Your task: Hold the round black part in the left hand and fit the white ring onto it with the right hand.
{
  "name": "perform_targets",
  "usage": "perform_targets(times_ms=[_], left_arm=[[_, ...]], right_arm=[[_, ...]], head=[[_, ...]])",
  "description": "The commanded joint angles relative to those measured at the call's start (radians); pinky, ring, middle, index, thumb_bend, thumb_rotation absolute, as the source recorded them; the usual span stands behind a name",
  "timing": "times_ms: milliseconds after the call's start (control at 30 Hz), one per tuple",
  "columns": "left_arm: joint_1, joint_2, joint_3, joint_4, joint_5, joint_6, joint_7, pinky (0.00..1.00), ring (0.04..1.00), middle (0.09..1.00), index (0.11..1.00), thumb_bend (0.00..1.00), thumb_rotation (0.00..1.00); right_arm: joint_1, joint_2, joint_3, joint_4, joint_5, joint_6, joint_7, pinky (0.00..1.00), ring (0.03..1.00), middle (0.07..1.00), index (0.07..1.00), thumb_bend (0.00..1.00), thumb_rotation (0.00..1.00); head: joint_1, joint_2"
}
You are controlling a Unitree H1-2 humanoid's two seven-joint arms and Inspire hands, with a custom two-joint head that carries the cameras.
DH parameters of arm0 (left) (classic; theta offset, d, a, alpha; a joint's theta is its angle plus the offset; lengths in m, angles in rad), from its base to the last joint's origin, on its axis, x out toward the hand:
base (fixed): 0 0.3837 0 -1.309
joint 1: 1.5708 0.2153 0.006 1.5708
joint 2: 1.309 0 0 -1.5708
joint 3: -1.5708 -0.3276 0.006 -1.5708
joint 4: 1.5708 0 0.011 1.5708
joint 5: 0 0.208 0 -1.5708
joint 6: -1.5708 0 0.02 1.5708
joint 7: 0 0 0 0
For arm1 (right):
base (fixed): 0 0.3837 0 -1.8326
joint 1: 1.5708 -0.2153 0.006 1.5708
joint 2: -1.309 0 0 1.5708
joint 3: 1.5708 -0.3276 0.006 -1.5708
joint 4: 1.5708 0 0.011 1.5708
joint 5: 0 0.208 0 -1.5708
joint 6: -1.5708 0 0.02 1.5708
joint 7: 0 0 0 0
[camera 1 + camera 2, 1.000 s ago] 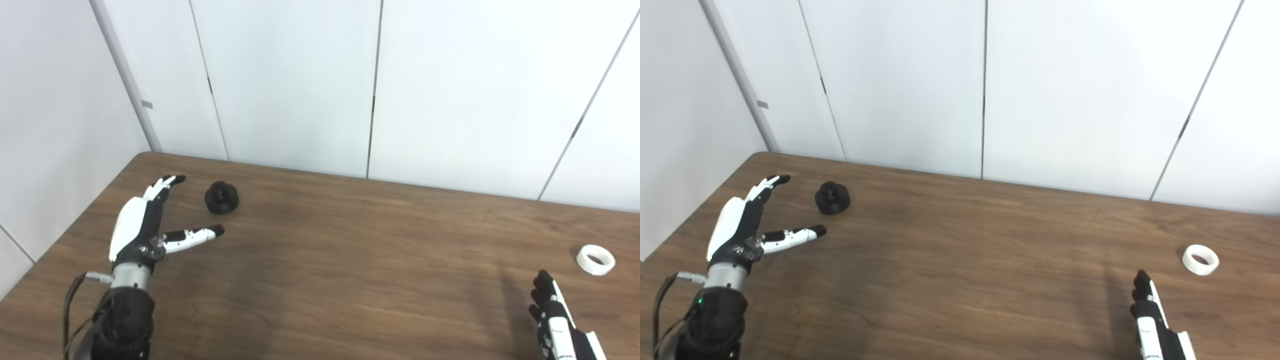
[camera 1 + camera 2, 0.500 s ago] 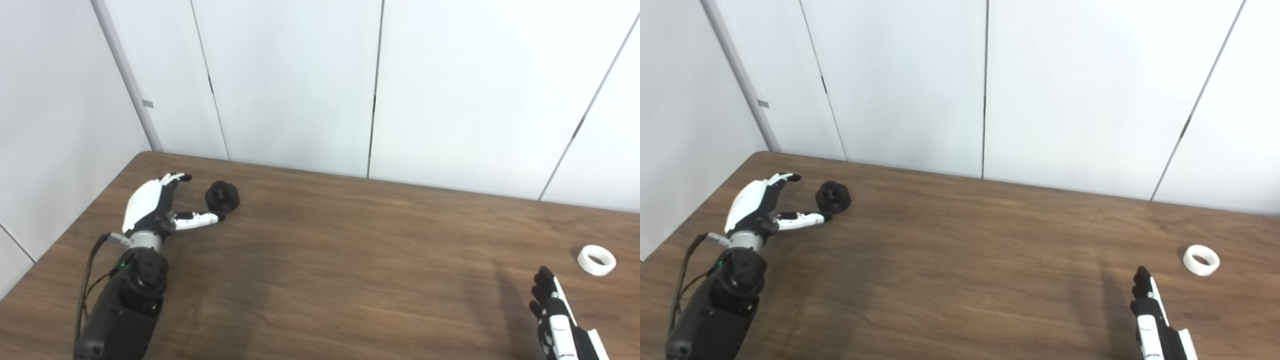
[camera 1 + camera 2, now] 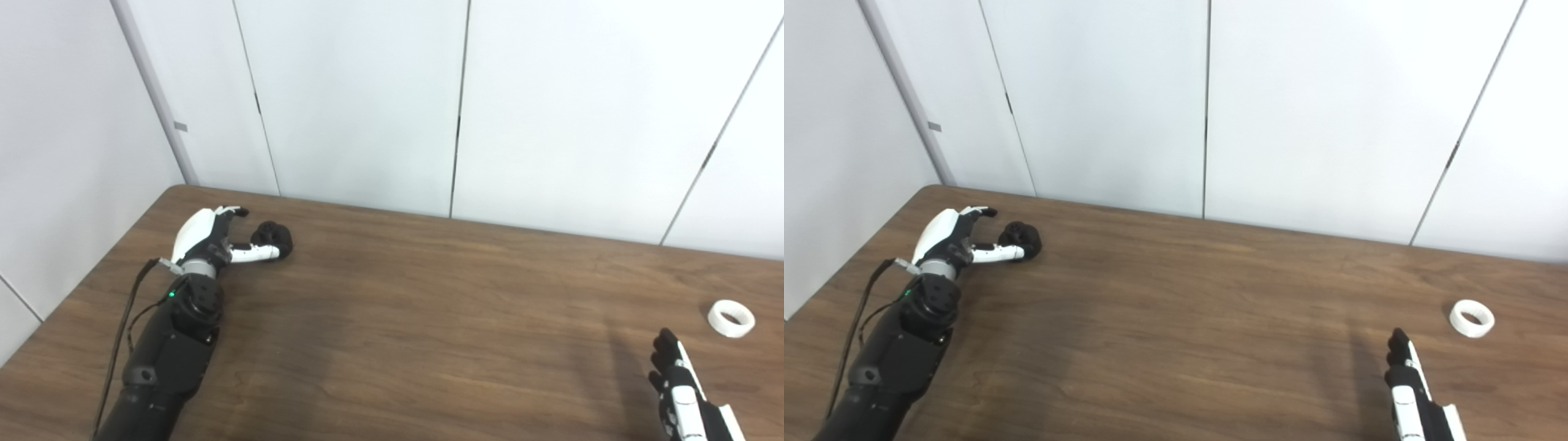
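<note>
Here the round black part (image 3: 271, 233) sits between the left hand's (image 3: 205, 236) spread fingers (image 3: 233, 212), ungrasped.

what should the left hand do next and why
Probably close the left hand on the round black part: its thumb lies across the part's near side, its fingers are spread behind, and nothing is gripped. The white ring sits untouched by the right hand.

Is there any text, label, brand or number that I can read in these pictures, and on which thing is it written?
None can be read.
Black part: no marking visible.
White ring: plain.
Left robot hand and right robot hand: no lettering visible.
Small grey tag on the wall: too small to tell if it carries text.
</note>
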Motion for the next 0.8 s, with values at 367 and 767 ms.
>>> perform_targets(times_ms=[367,767], left_arm=[[-0.093,0.040,-0.046,0.082,0.002,-0.021,0.046,1.00,1.000,0.964,0.842,1.00,0.29],[-0.108,0.039,-0.068,0.126,0.001,-0.015,0.046,1.00,1.000,0.951,0.819,0.99,0.31]], right_arm=[[0.049,-0.003,0.002,-0.056,0.009,-0.016,-0.011,1.00,1.000,0.991,1.000,0.32,1.00],[0.049,-0.004,0.003,-0.058,-0.005,-0.015,-0.017,1.00,1.000,0.988,1.000,0.29,1.00]], head=[[-0.004,0.000],[-0.004,-0.003]])
